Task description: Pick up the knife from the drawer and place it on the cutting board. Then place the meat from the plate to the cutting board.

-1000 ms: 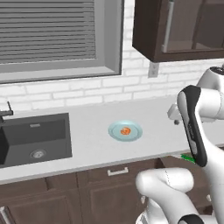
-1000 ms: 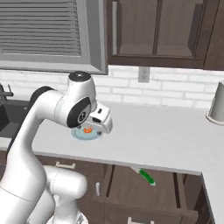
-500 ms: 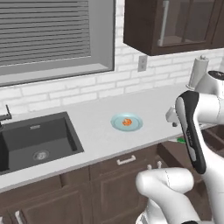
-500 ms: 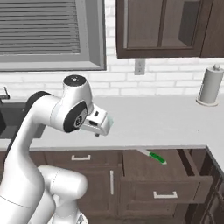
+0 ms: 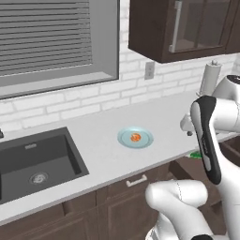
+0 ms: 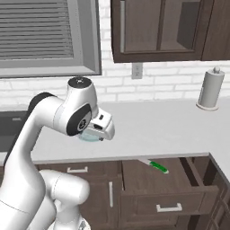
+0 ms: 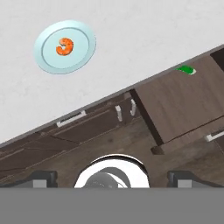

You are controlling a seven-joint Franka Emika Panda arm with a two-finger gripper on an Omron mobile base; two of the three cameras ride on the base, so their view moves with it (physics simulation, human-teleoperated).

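The knife (image 6: 155, 165) is located in the open drawer (image 6: 167, 191) below the surface (image 6: 152, 130), toward the right of the scene. It lies flat on the drawer floor at the far end, close under the edge of the surface, with the green handle pointing right and nearer and the slim blade pointing left and farther. In the hand view only the green handle tip (image 7: 186, 69) is seen, projecting from under the edge of the surface. In the left base view a small green patch (image 5: 196, 153) is seen beside the arm.

The plate (image 5: 135, 138) rests on the surface to the left of the drawer, well apart from the knife. The meat (image 5: 135, 137) lies at the centre of the plate; in the hand view it is seen as a curled orange-red lump (image 7: 65, 46) on the pale plate (image 7: 83, 54).

The claw (image 7: 112, 179) is held above the cabinet fronts, clear of the knife and the plate. Its two fingertips (image 7: 43, 178) are set wide apart, with nothing between them. In the right base view the hand (image 6: 99, 127) is positioned above the near part of the surface, in front of the plate, which is largely covered by it.

A sink (image 5: 35, 161) is recessed into the surface at the far left. A paper towel roll (image 6: 210, 88) stands upright at the far right, near the brick wall. A wall socket (image 6: 137, 70) is mounted below the upper cabinet (image 6: 166, 29).
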